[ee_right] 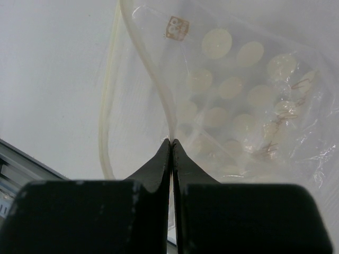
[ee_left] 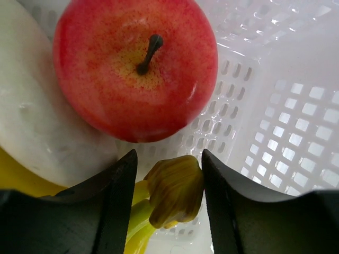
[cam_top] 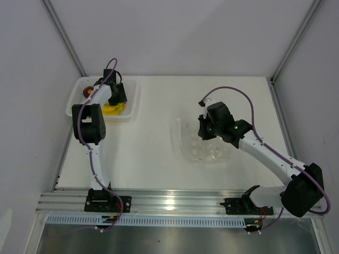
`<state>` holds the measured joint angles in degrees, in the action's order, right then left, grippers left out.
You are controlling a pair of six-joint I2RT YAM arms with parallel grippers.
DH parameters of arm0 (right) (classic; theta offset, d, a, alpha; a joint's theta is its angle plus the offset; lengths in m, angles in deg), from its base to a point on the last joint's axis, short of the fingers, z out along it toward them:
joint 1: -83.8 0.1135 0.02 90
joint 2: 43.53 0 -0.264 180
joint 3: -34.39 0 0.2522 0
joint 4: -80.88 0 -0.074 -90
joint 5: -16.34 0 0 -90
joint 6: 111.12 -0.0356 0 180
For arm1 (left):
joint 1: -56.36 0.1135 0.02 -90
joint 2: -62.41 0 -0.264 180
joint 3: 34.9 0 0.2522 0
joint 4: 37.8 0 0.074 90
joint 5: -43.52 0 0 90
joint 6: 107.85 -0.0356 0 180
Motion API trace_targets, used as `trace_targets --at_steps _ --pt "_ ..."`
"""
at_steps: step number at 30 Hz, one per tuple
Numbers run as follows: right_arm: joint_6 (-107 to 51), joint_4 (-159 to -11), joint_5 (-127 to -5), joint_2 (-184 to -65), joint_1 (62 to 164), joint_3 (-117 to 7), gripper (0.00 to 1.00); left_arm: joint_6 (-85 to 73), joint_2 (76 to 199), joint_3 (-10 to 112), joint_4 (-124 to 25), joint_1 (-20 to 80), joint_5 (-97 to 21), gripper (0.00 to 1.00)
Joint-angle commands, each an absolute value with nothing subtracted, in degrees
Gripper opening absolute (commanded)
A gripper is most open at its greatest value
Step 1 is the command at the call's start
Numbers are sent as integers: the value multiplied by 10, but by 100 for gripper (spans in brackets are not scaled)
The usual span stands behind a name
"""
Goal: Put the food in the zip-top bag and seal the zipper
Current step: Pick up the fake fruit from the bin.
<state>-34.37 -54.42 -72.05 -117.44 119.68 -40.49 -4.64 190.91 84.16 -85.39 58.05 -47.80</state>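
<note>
My left gripper reaches down into the white mesh basket. Its open jaws straddle the brownish stem of the yellow banana bunch. The right finger touches the stem and the left one stands slightly off it. Just beyond lie the red apple and the white radish. The clear zip-top bag lies mid-table. My right gripper is shut on its edge at the zipper, and the mouth gapes to the left of the pinch.
The basket sits at the table's far left corner, with a red round fruit at its left end and the bananas at the near side. Grey walls enclose the table. An aluminium rail runs along the near edge.
</note>
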Motion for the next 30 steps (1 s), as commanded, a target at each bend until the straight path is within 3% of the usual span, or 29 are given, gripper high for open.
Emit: trace_targets --at_steps 1,5,9,15,19,30 --pt "-344 -565 -719 -1165 1196 -406 0 -55 1914 867 -866 586 -489 53" --pt "-347 -569 -717 -1166 1196 -407 0 -52 1902 844 -850 587 -481 52" --pt "-352 -569 -709 -1170 1197 -407 0 -49 1873 799 -810 586 -473 60" --pt "-354 -570 -709 -1171 1200 -407 0 -50 1860 785 -810 586 -474 62" --pt "-354 -571 -707 -1173 1201 -407 0 -43 1831 748 -786 586 -469 71" --pt "-361 -570 -708 -1180 1215 -406 0 98 1727 742 -841 584 -495 79"
